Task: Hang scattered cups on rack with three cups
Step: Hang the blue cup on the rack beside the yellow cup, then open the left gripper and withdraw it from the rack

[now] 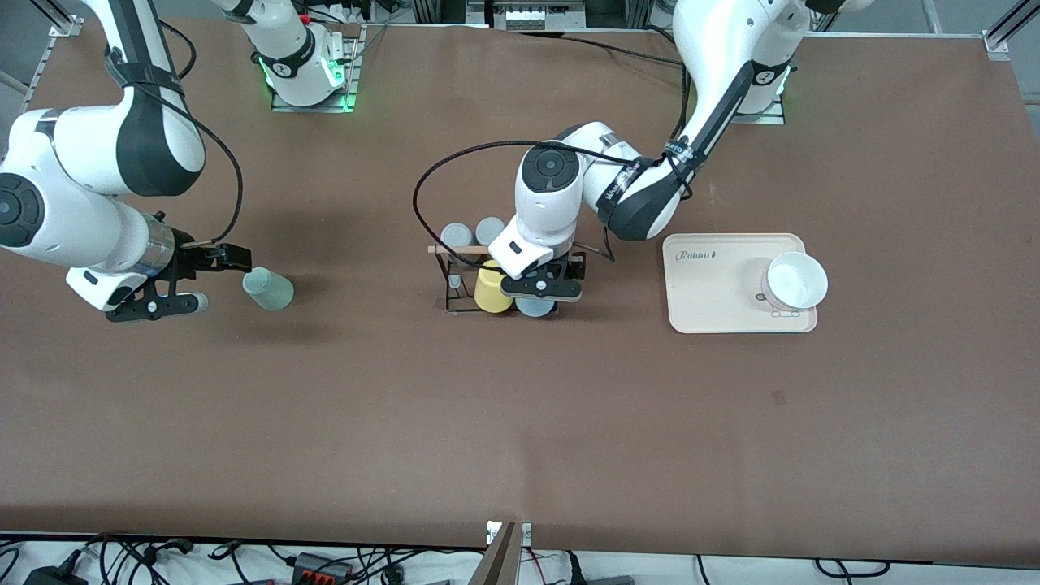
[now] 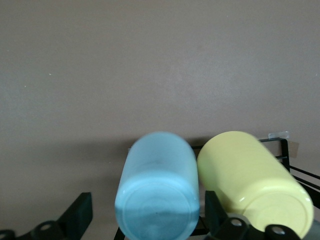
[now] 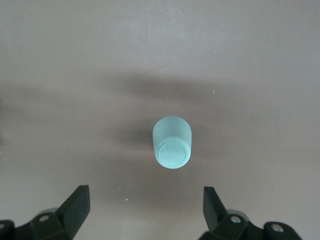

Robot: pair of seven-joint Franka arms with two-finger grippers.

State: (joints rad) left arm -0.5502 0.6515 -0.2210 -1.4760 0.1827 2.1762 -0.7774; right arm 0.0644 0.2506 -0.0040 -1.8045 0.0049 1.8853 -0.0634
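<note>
Cups sit in three places on the brown table [image 1: 520,422]. The rack [image 1: 455,280], a black wire stand with a wooden rod across its top, stands mid-table and carries a yellow cup [image 1: 491,290] with the light blue cup [image 2: 157,192] beside it; two grey cups [image 1: 474,233] show at the rack's side farther from the front camera. The left gripper [image 1: 542,286] is at the rack over the blue cup, its fingers [image 2: 80,215] spread wide on either side of the cup without touching it. The mint green cup [image 1: 268,289] stands upside down toward the right arm's end of the table. The right gripper [image 1: 197,280] hangs high just beside it, fingers [image 3: 75,207] apart, holding nothing. A cream tray [image 1: 715,305] with a white bowl [image 1: 795,281] on it lies toward the left arm's end.
</note>
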